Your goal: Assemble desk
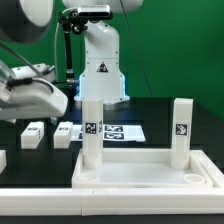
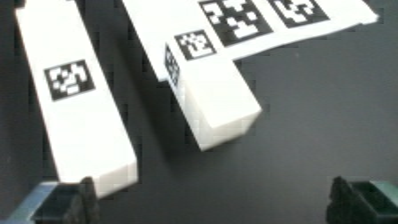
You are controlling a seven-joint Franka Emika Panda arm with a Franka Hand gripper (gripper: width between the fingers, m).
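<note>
The white desk top (image 1: 140,168) lies flat in the foreground of the exterior view. Two square legs stand upright on it, one at its far left corner (image 1: 92,135) and one at its far right corner (image 1: 181,130). Behind it, two more tagged legs (image 1: 33,135) (image 1: 65,133) lie loose on the black table. In the wrist view the same two legs (image 2: 80,110) (image 2: 210,90) lie side by side. My gripper (image 2: 214,205) hovers over them, open, with only bare table between its dark fingertips (image 2: 63,200). In the exterior view the gripper (image 1: 32,98) shows blurred at the left.
The marker board (image 1: 122,131) (image 2: 258,20) lies flat just past the loose legs, in front of the robot's white base (image 1: 100,65). A green wall closes the back.
</note>
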